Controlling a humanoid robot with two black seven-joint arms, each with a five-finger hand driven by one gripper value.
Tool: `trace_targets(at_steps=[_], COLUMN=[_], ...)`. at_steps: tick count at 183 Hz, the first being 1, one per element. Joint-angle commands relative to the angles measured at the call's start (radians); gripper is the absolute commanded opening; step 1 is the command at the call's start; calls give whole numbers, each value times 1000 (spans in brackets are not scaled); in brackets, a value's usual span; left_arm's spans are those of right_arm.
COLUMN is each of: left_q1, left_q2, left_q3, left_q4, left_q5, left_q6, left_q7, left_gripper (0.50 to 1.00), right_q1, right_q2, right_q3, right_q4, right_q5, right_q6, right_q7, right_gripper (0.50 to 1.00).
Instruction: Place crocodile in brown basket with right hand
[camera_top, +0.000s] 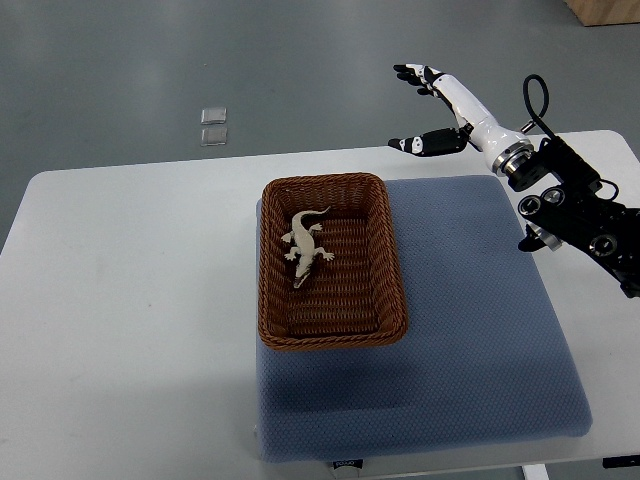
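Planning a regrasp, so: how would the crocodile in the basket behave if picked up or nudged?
The crocodile looks small and thin, so probably light. Its splayed legs lie flat, so rolling seems unlikely. The basket weave may snag it when pushed.

White right robot hand with black fingertips, silver wrist ring, black forearm, looped black cable

A mat lies on the right part of the table. The basket sits on the mat's left part. The crocodile lies in the basket, toward its far left. The right robot hand hangs behind the mat, right of the basket. 2 small items lie on the floor behind the table.
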Motion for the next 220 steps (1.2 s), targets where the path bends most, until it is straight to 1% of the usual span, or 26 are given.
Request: trace_targets(at_steps=[1, 20, 49, 57, 75, 88, 101, 124, 143, 157, 177, 191, 205, 210, 220], left_q1=[0, 0, -1, 0, 0, 0, 0, 0, 0, 0, 0, 0, 0, 0, 0], left_q2=[0, 0, 0, 0, 0, 0, 0, 0, 0, 0, 0, 0, 0, 0, 0], left_q3=[0, 0, 0, 0, 0, 0, 0, 0, 0, 0, 0, 0, 0, 0, 0], left_q4=[0, 0, 0, 0, 0, 0, 0, 0, 0, 0, 0, 0, 0, 0, 0], left_q5=[0, 0, 0, -1, 0, 0, 0, 0, 0, -1, -1, 0, 0, 0, 0], left_q6=[0, 0, 0, 0, 0, 0, 0, 0, 0, 0, 0, 0, 0, 0, 0], left_q7=[0, 0, 0, 0, 0, 2, 0, 0, 0, 0, 0, 0, 0, 0, 2], left_gripper=[1000, 1000, 1000, 1000, 1000, 1000, 1000, 1000, 1000, 1000, 1000, 1000, 1000, 1000, 1000], right_q1=[6, 6, -11, -31, -82, -118, -155, -195, -235, -264, -296, -306, -318, -320, -324], right_q2=[-4, -18, -41, -45, -45, -38, -27, -10, 15, 45, 88, 101, 114, 119, 127], right_q3=[0, 1, 35, 66, 168, 265, 346, 438, 540, 654, 785, 823, 840, 842, 842], right_q4=[-35, -51, -58, -58, -58, -58, -57, -57, -57, -58, -63, -67, -74, -75, -84], right_q5=[128, 224, 340, 349, 350, 346, 330, 280, 157, 65, -1, -7, -7, 0, 11], right_q6=[4, 18, 64, 89, 178, 253, 310, 360, 423, 475, 541, 550, 538, 527, 495], right_q7=[0, 0, 0, 0, -6, -35, -66, -95, -131, -164, -209, -223, -223, -218, -213], right_gripper=[895, 895, 895, 895, 895, 895, 895, 895, 895, 895, 899, 899, 909, 928, 930])
